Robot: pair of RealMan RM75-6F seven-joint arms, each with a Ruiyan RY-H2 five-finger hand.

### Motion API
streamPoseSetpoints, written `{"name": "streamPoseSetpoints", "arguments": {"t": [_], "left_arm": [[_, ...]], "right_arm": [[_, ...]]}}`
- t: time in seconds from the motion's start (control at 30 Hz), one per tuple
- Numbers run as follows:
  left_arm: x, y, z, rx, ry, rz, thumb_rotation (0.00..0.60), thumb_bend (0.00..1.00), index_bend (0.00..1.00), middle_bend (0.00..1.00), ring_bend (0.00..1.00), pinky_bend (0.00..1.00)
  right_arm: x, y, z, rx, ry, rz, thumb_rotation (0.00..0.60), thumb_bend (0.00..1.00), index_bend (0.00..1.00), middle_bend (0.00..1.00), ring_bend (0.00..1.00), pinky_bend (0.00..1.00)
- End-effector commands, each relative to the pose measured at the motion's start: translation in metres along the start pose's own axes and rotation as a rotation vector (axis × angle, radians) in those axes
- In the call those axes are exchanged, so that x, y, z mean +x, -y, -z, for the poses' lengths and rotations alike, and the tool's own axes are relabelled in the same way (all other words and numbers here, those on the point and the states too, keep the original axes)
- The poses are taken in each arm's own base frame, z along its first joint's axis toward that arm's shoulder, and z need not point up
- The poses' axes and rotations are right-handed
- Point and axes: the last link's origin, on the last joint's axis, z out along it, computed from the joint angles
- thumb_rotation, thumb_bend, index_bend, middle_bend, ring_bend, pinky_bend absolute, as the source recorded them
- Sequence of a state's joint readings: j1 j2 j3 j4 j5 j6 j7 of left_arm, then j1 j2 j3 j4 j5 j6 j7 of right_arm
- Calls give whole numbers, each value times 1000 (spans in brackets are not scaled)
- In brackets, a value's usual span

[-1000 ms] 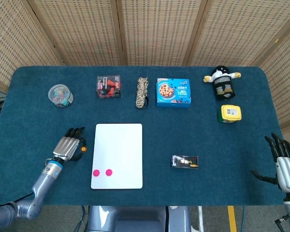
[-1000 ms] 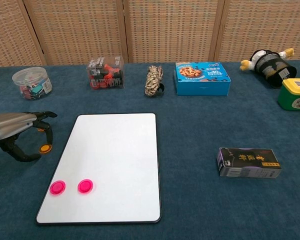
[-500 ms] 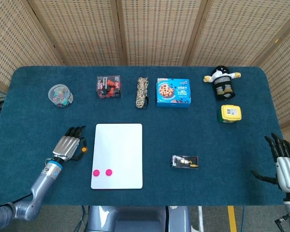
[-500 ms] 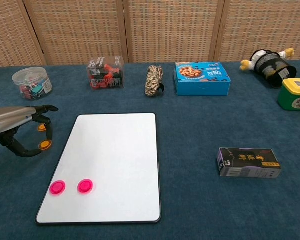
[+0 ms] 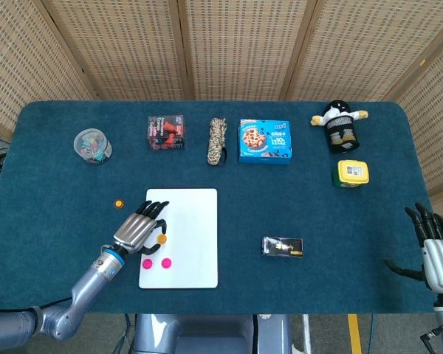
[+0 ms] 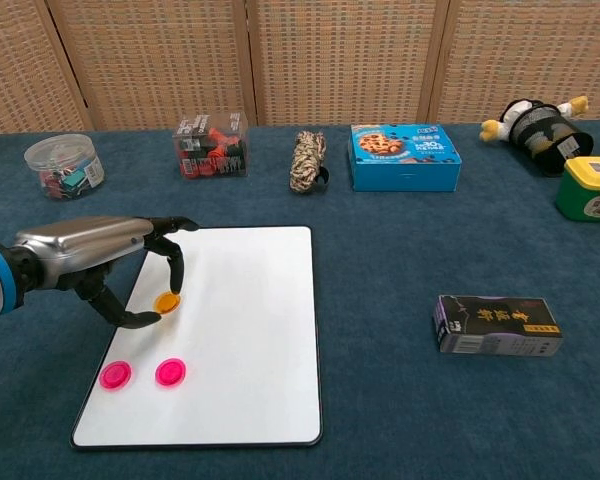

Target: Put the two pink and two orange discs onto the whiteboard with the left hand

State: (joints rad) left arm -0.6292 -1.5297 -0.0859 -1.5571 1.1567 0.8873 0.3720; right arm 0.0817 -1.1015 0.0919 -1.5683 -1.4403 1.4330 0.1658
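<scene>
My left hand [image 5: 136, 231] hangs over the left edge of the whiteboard [image 5: 188, 221] and pinches an orange disc [image 5: 161, 238] between thumb and a fingertip. In the chest view the same hand [image 6: 105, 258] holds that orange disc [image 6: 167, 301] low over the whiteboard [image 6: 250, 300]; whether it touches the surface I cannot tell. Two pink discs [image 5: 147, 262] [image 5: 165, 262] lie side by side on the board's near left corner. A second orange disc [image 5: 119, 203] lies on the cloth left of the board. My right hand [image 5: 432, 247] hovers at the table's right edge, fingers spread, empty.
Along the back stand a jar of clips [image 5: 93, 144], a red-filled clear box [image 5: 166, 133], a rope bundle [image 5: 218, 140], a blue cookie box [image 5: 265, 141] and a penguin toy [image 5: 340, 124]. A yellow tub [image 5: 353, 173] and a black box [image 5: 283, 246] lie right of the board.
My left hand picked one orange disc off the cloth and carried it right, over the whiteboard's left part. The other orange disc stayed on the cloth. The right hand is still.
</scene>
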Motion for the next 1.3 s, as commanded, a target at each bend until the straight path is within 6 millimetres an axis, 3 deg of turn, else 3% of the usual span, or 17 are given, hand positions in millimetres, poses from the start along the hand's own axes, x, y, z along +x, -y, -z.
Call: {"name": "streamPoseSetpoints", "arguments": {"t": [0.03,0.17,0.47,0.7,0.97,1.3], "left_arm": [[1,2,-3,16,-1,2,600,310,289,0,0,0],[7,17,-5,57,-18,3,600,309,259,0,0,0],[19,84,-1,229,-53,23,600,330,296,0,0,0],[21,122,-6,323,-48,58,600,340,310,0,0,0],[16,134,-20,350,-42,71,600,347,332,0,0,0],[11,130,-28,331,-41,67,600,347,342,0,0,0]], "right_arm": [[0,0,0,0,0,1,600,28,0,0,0,0],[0,0,0,-1,1,3,600,28,0,0,0,0],[0,0,0,-3,1,6,600,28,0,0,0,0],[-1,1,0,-3,0,17,600,28,0,0,0,0],[-2,1,0,-8,1,22,600,28,0,0,0,0],[-2,1,-1,-14,7,20,600,28,0,0,0,0]]}}
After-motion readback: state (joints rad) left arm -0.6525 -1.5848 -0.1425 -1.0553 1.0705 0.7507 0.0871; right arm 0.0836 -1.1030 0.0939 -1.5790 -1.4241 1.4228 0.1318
